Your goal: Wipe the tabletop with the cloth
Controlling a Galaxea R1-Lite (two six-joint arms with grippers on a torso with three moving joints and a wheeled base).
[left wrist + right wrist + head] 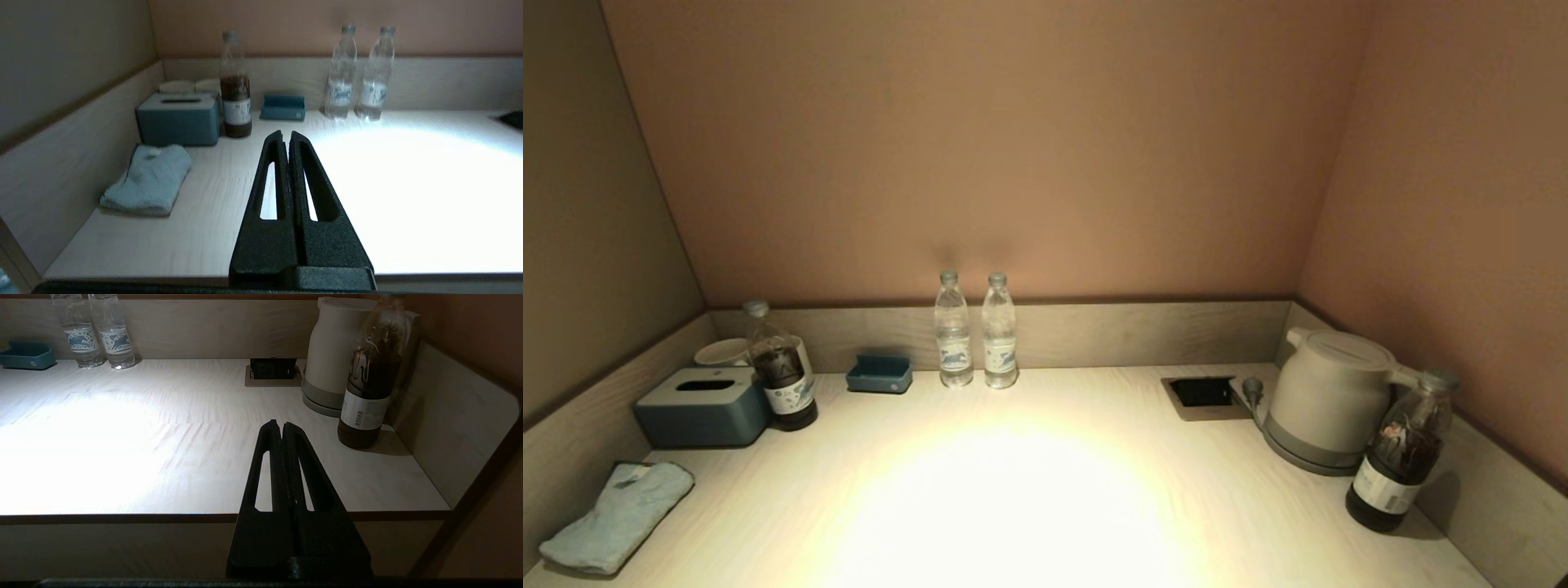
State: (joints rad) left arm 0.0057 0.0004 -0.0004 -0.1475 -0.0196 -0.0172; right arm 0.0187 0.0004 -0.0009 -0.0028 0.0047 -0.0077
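Note:
The light-blue folded cloth (617, 516) lies at the front left corner of the cream tabletop (1029, 490), against the left rim; it also shows in the left wrist view (147, 184). My left gripper (286, 136) is shut and empty, held over the front edge, to the right of the cloth and apart from it. My right gripper (282, 426) is shut and empty, held over the front edge near the right end. Neither gripper shows in the head view. The black socket recess (1202, 392) sits at the back right.
A blue-grey tissue box (703, 406), a dark-liquid bottle (783, 380), a white bowl (721, 352) and a small blue tray (879, 373) stand back left. Two water bottles (974, 331) stand at the back. A white kettle (1327, 400) and another dark bottle (1401, 453) stand right.

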